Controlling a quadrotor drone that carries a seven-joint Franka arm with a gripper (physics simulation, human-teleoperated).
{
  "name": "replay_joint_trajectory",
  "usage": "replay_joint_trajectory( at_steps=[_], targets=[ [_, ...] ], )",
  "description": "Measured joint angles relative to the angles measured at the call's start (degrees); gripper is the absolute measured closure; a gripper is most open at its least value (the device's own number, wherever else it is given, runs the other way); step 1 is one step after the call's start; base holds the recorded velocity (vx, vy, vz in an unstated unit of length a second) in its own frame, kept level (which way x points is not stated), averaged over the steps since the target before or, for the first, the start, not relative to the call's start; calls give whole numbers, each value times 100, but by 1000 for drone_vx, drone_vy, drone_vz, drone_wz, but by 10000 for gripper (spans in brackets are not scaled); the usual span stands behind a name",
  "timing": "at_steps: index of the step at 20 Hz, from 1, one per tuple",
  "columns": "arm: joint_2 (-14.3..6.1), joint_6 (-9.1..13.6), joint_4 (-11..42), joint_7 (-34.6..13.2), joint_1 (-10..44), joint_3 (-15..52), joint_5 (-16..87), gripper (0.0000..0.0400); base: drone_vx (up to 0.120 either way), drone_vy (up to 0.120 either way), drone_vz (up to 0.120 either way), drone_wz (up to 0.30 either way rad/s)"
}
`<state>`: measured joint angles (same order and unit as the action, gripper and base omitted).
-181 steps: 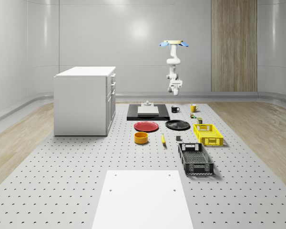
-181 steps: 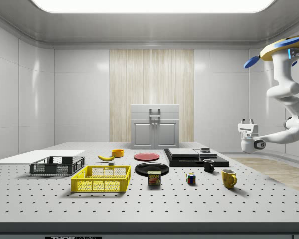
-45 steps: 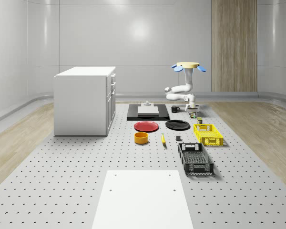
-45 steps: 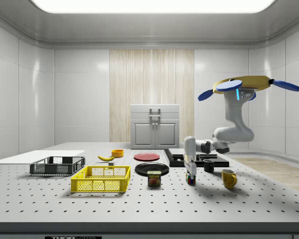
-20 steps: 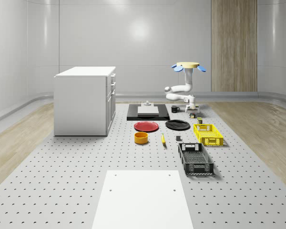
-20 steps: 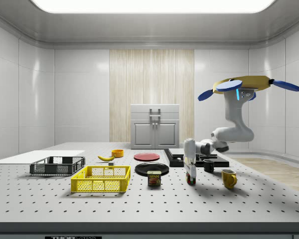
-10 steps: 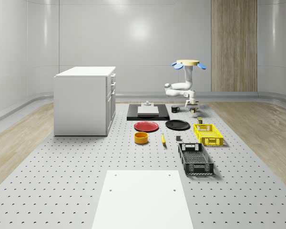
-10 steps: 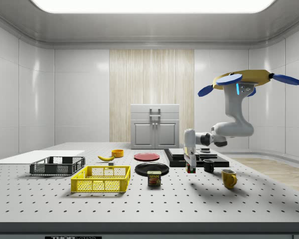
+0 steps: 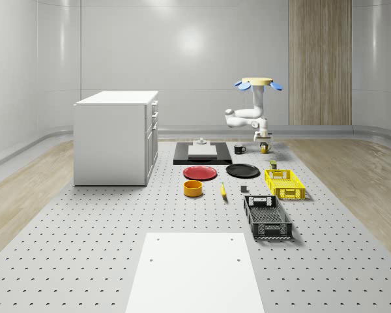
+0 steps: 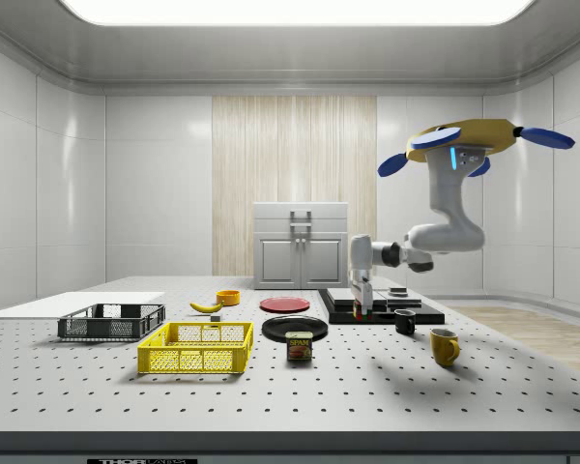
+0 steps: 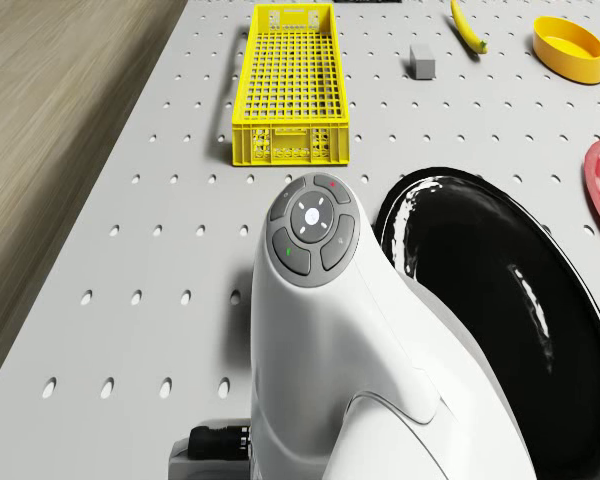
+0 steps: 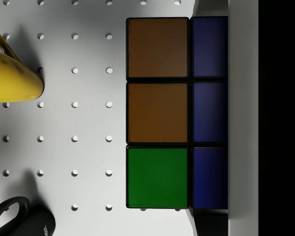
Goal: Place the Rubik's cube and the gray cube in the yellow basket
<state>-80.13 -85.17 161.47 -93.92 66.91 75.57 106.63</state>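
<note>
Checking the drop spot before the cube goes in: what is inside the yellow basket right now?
Through the yellow plastic mesh basket, the drone view shows only perforated table; nothing lies inside. The side view's near wall hides its floor.

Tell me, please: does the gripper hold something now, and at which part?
Yes: the gripper holds the Rubik's cube by opposite side faces, lifted off the table.

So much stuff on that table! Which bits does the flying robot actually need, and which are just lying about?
Needed: multicoloured Rubik's cube, held aloft in the gripper; small gray cube; yellow mesh basket.

Lying about: black plate, black basket, banana, orange bowl, yellow mug.
</note>
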Motion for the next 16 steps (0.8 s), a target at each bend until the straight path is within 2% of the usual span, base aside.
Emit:
replay_joint_trajectory(
  at_steps=[16],
  targets=[
    [-223, -200, -9, -53, 61, 50, -116, 75, 120, 0, 0, 0]
  ],
)
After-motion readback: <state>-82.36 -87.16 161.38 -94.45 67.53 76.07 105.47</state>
